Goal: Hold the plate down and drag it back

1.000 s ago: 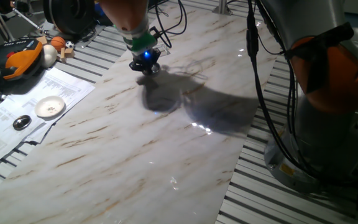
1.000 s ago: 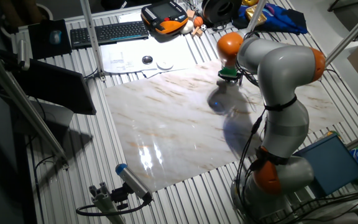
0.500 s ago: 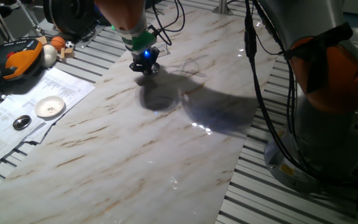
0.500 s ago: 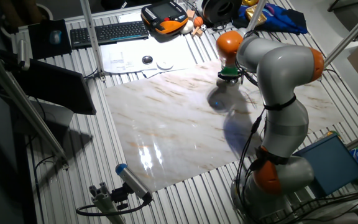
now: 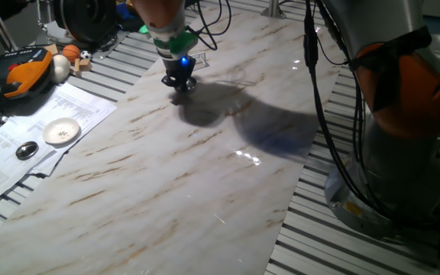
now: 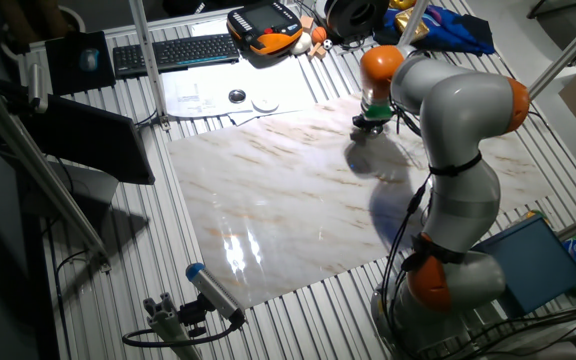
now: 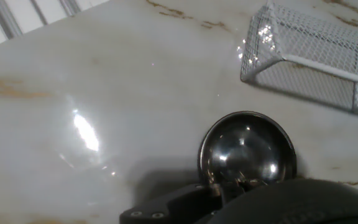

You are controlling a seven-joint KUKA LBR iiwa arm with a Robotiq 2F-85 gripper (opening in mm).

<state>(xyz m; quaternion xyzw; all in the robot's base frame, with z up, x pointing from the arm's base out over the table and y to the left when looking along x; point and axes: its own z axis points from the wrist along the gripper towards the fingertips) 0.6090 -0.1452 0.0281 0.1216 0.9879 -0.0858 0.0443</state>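
The plate [image 7: 247, 152] is a small round shiny metal dish lying on the marble board [image 5: 166, 191]. It shows clearly in the hand view, just beyond my fingers. My gripper [image 5: 181, 82] stands upright on the board's far part, its tips down at the plate's near rim. It also shows in the other fixed view [image 6: 370, 126]. The fingertips look closed together. In both fixed views the plate is partly hidden under the gripper. In the hand view only the gripper's dark body [image 7: 229, 202] shows along the bottom edge.
A white wire-mesh frame [image 7: 309, 43] lies on the board just beyond the plate. A white saucer [image 5: 61, 132], a small dark disc [image 5: 27, 150] and papers lie left of the board. An orange pendant [image 5: 21, 72] and a keyboard [image 6: 173, 52] lie further off. The robot base [image 5: 403, 137] stands at the right.
My gripper has turned a little in place, and the arm's shadow on the board has moved with it.
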